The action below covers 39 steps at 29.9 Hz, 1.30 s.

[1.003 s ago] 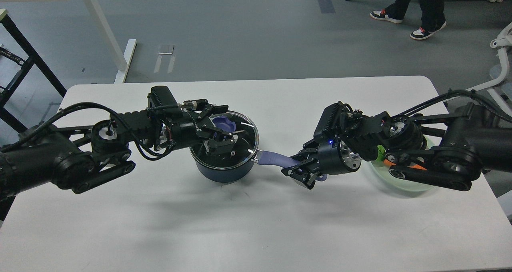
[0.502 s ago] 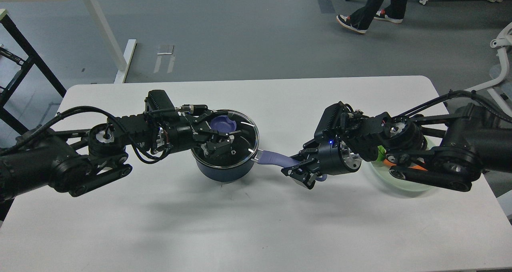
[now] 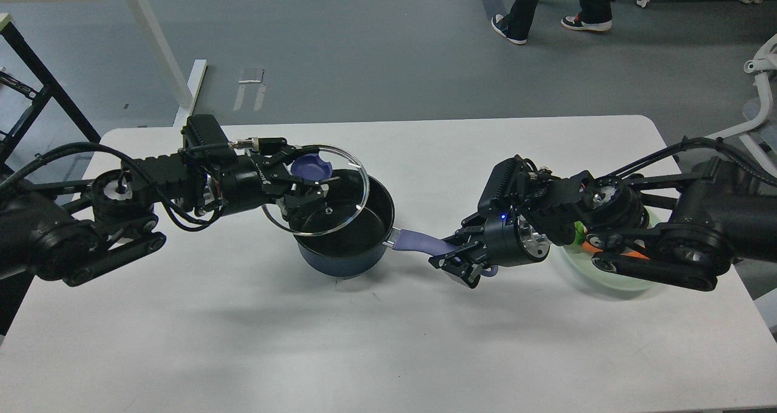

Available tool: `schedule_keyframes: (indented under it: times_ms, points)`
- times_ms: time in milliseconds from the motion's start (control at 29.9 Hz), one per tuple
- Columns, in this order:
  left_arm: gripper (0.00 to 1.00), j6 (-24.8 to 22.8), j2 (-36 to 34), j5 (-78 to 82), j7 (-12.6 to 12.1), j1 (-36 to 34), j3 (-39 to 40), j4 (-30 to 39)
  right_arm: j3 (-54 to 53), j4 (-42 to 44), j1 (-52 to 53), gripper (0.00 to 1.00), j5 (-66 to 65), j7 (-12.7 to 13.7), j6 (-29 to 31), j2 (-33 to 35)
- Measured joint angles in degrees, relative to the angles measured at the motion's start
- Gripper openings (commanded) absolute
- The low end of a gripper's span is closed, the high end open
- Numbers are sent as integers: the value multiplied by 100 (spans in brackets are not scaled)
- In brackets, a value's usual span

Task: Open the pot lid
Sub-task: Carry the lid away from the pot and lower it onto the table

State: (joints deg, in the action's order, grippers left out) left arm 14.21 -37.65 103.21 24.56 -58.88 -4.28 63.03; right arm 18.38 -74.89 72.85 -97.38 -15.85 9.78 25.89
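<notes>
Head view: left end effector (image 3: pixel 303 179) grips glass lid (image 3: pixel 331 209) above empty pot (image 3: pixel 349 243); right end effector (image 3: pixel 452 261) clamps pot handle (image 3: pixel 416 242).

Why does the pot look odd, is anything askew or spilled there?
Nothing spilled. The glass lid is tilted and shifted left off the pot, held by the left gripper at its purple knob, as expected mid-lift. The right gripper clamps the pot handle. The pot's visible interior looks empty.

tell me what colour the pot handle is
Purple, like the lid knob; head view shows the pot handle best.
</notes>
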Motion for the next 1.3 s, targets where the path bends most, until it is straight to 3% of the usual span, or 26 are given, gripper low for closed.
schedule_keyframes:
  times_ms: [201,334,502,769,836,1070,1304]
  points:
    - [41,18,-927,-442,255,101,-47,5,-1,-9,0,21,7,2,-2,74]
    - [41,206,-1441,-687,326,568,-48,-43,-10,-8,-6,21,10,4,-2,108]
    - [41,680,-1684,-770,344,1279,-48,-133,-15,-30,0,22,17,3,-2,163]
    - [42,1048,-1632,-817,345,1971,-47,-685,-2,-96,51,22,17,4,-2,202]
    - [48,1072,-1540,-869,344,2045,-48,-772,-1,-103,52,22,17,4,-2,203]
    - [83,1091,-1335,-905,346,2098,-48,-810,-1,-108,50,22,18,1,-2,214]
    - [92,1094,-1330,-901,345,2076,-50,-749,-7,-113,15,23,17,4,-2,281]
